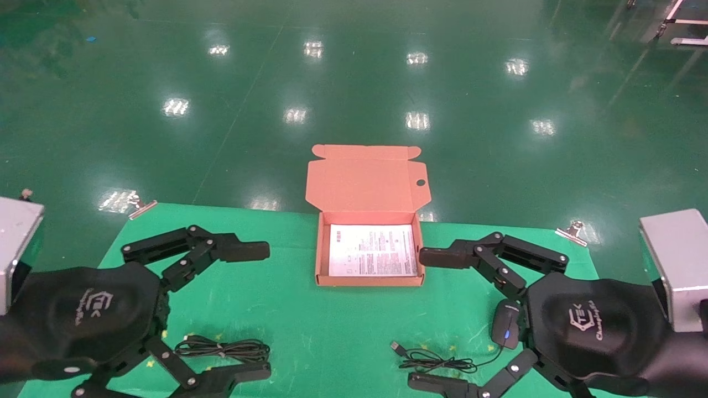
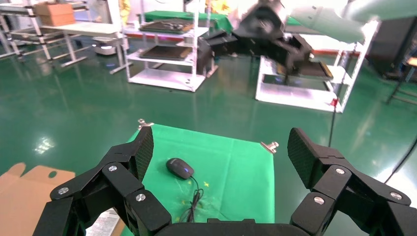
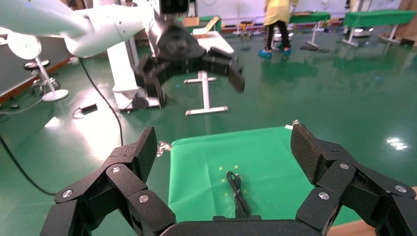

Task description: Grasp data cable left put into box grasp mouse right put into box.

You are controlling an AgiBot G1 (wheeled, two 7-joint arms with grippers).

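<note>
glossy green floor mirrors ceiling lights; white shelving racks, perhaps workbenches, stand beyond.

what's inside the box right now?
Only a white printed sheet lying on the floor of the open box. The data cable and the mouse lie outside on the green mat. Anything under the sheet is hidden.

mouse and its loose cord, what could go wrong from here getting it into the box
1. The mouse lies partly under the open right gripper, so a straight descent might clip it.
2. Its cord trails loose toward the USB plug; it may drag or hang over the wall of the box.
3. The box is shallow, and the data cable must fit too.
</note>
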